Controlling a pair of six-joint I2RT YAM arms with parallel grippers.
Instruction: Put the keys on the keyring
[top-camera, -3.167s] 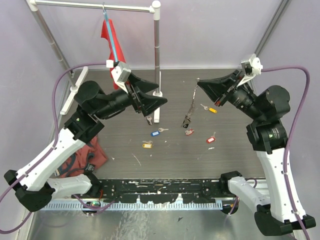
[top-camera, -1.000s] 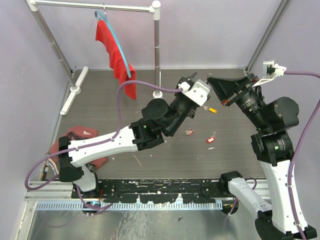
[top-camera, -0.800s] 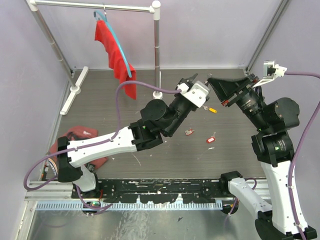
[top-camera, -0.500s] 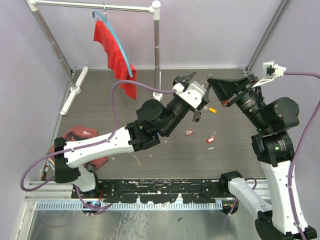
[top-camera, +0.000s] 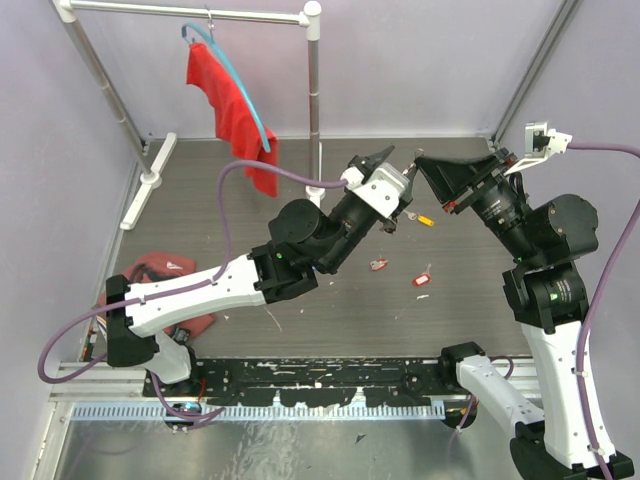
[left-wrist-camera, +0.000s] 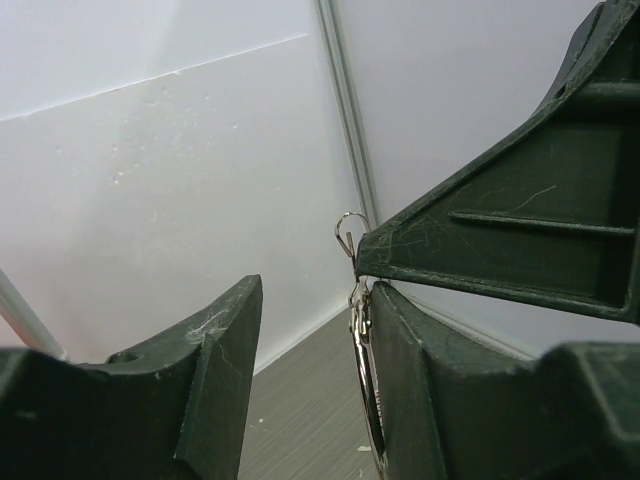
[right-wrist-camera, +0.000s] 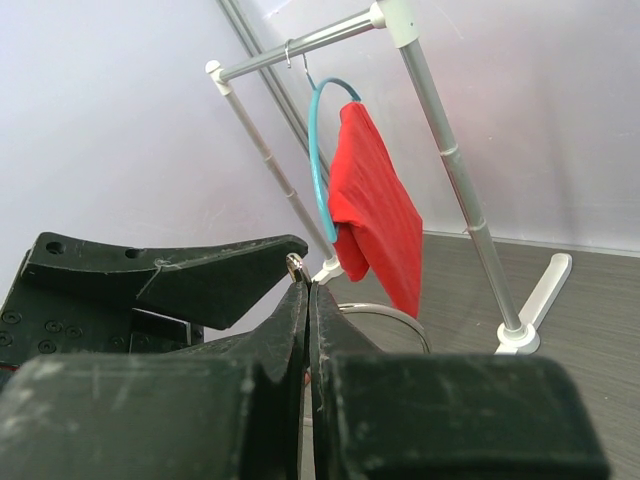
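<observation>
- Pinched the keyring (left-wrist-camera: 357, 305) at the very tip of the right gripper (right-wrist-camera: 303, 288), fingers pressed fully together, raised above the table (top-camera: 200, 200).
- Hung down from that tip between the spread fingers of the left gripper (left-wrist-camera: 318, 295), just beside one finger's inner face.
- Stood partly open on the left, with nothing clamped.
- Left a red-tagged key (top-camera: 421, 279) and a brown-tagged key (top-camera: 378, 264) lying loose on the table, near each other, off the ring.
</observation>
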